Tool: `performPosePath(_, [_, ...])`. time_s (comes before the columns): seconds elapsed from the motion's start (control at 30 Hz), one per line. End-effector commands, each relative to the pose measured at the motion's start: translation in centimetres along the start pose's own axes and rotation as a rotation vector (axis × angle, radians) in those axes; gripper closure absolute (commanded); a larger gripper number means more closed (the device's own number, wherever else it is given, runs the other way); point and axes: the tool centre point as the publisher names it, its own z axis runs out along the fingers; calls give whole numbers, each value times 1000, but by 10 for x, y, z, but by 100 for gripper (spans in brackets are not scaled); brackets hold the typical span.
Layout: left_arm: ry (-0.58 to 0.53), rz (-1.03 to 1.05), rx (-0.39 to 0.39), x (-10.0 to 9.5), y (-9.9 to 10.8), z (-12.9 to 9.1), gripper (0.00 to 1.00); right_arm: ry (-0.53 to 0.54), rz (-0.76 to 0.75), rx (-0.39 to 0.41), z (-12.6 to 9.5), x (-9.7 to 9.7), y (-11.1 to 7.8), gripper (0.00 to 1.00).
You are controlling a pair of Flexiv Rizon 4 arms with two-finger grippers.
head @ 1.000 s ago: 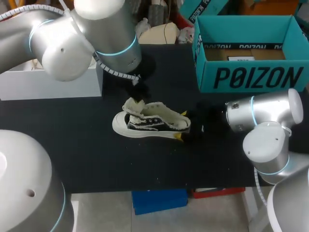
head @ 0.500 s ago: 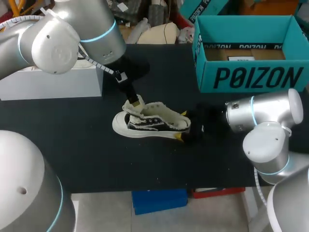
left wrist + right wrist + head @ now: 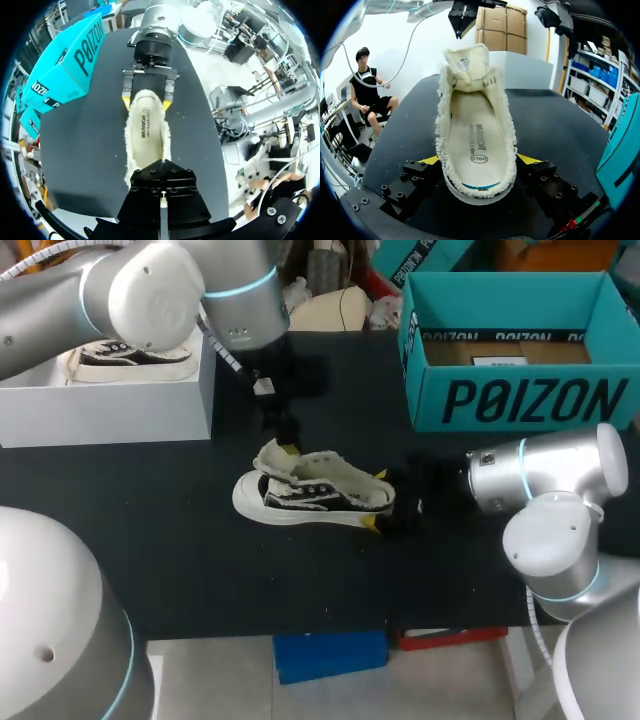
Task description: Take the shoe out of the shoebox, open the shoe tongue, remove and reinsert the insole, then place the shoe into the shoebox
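Black table (image 3: 200, 560) carries everything. Teal shoebox (image 3: 520, 400) stands open at the far edge, well beyond the R gripper (image 3: 479, 159) and off to its side, nothing of the shoe in it. White box (image 3: 100, 415) sits on the L arm's side, behind the L gripper (image 3: 287, 440), w/ a second shoe (image 3: 130, 355) lying in it.

Shoe (image 3: 315, 490) is out on the table, mid-way between the two grippers, toe toward the L gripper, heel toward the R one.

R gripper: clamped on the shoe's heel. Both yellow tips (image 3: 527, 159) press low on the heel, one each side, heel sitting right between them. Seen from the L wrist cam, the same two tips flank the heel at the shoe's far end.

L gripper: hangs over the toe end, just above the tongue (image 3: 465, 62). From the R wrist cam it looks clear of the tongue, w/ a gap between. Closed.

Tongue is pulled up and stands at the toe end, ahead of the R gripper. Insole (image 3: 476, 135) lies flat inside the shoe, fully in, showing from heel to tongue.
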Motion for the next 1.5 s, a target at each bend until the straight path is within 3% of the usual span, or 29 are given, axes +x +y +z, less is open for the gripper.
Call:
performPosePath(0.03, [196,15,-22,-17,-8,8,100,-1,2,1,2,-1,-1,100])
performPosePath(0.53, [260,-15,13,-25,-21,53,100,-1,2,1,2,-1,-1,100])
performPosePath(0.93, [252,-38,40,-28,-19,87,100,-1,2,1,2,-1,-1,100])
performPosePath(1.5, [203,-40,63,-24,-19,100,100,-1,2,1,2,-1,-1,100])
